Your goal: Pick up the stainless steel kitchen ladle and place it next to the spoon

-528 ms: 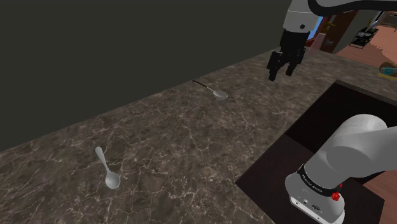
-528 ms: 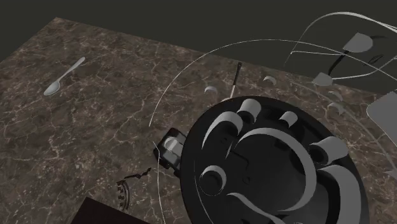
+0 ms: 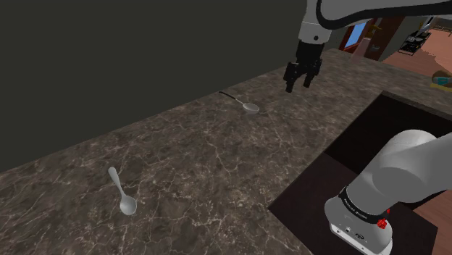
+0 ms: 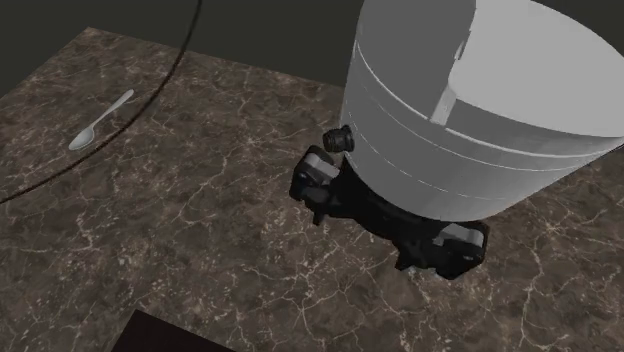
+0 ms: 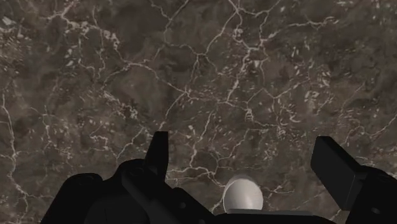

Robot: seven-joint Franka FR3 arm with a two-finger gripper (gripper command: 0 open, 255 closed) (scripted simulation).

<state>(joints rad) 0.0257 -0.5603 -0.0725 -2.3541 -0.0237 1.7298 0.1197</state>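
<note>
1. The ladle (image 3: 250, 108) lies flat on the dark stone worktop (image 3: 203, 152), close to the back edge. Its thin handle points toward the wall.
2. The spoon (image 3: 123, 194) lies well apart from it, toward the shoulder view's left. So the ladle has a long way to go.
3. The black fingers (image 5: 159, 153) hang in the air above the worktop, near the ladle. They are spread wide and hold nothing.
4. In the wrist view the ladle's round bowl shows low down between the fingers, but they do not touch it.
5. I think the fingers are wide apart so they can go down on both sides of the ladle.
6. The ladle is low and flat, so the fingers must go almost to the worktop to grab it.
</note>
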